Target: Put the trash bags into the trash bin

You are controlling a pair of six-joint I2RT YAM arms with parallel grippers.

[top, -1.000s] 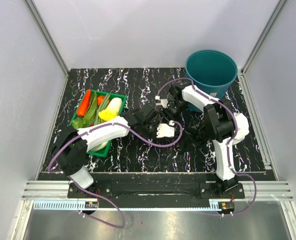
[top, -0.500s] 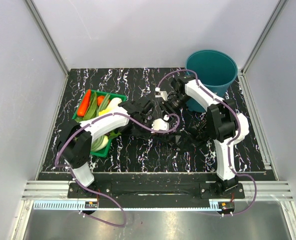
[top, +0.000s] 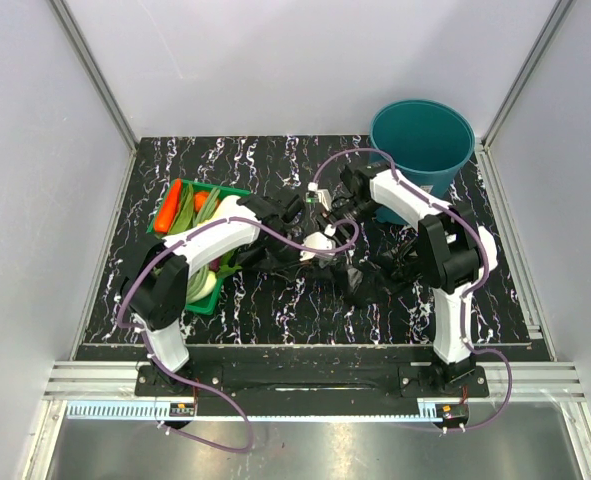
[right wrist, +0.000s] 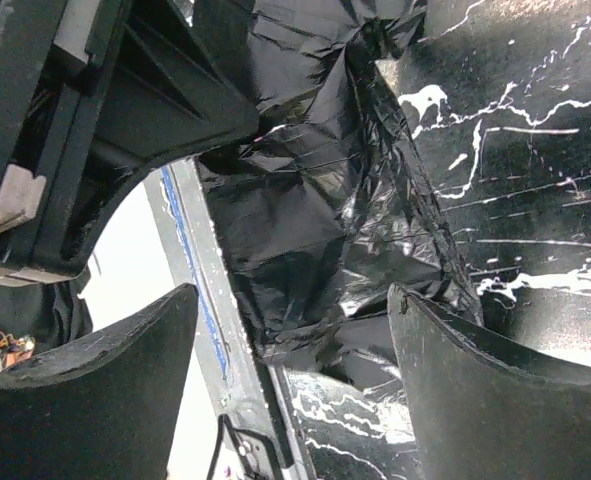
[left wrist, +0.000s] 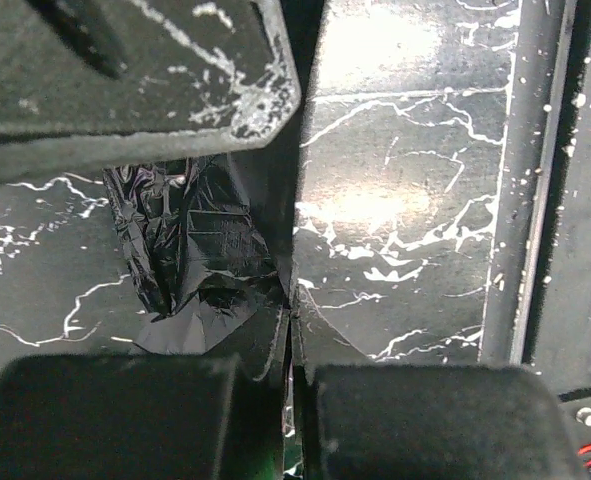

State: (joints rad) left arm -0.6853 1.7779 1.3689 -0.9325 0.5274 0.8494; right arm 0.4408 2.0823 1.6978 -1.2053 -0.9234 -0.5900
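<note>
My left gripper (top: 325, 235) is over the middle of the table, shut on a thin edge of a crinkly black trash bag (left wrist: 200, 265) that hangs to the left of its fingertips (left wrist: 293, 312). My right gripper (top: 327, 204) is right beside it. It is open, and its two dark fingers (right wrist: 485, 390) stand on either side of the hanging trash bag (right wrist: 315, 210) without touching it. More black film (top: 367, 280) lies on the table by the right arm. The teal trash bin (top: 422, 140) stands upright at the back right, well apart from both grippers.
A shallow green tray (top: 237, 192) of vegetables sits at the left under the left arm. Grey walls close in the table on three sides. The table's metal edge rail (left wrist: 535, 200) shows in both wrist views.
The left gripper has carried the bag a little to the left. The right gripper has swung left to meet it, and its jaws have opened wider.
</note>
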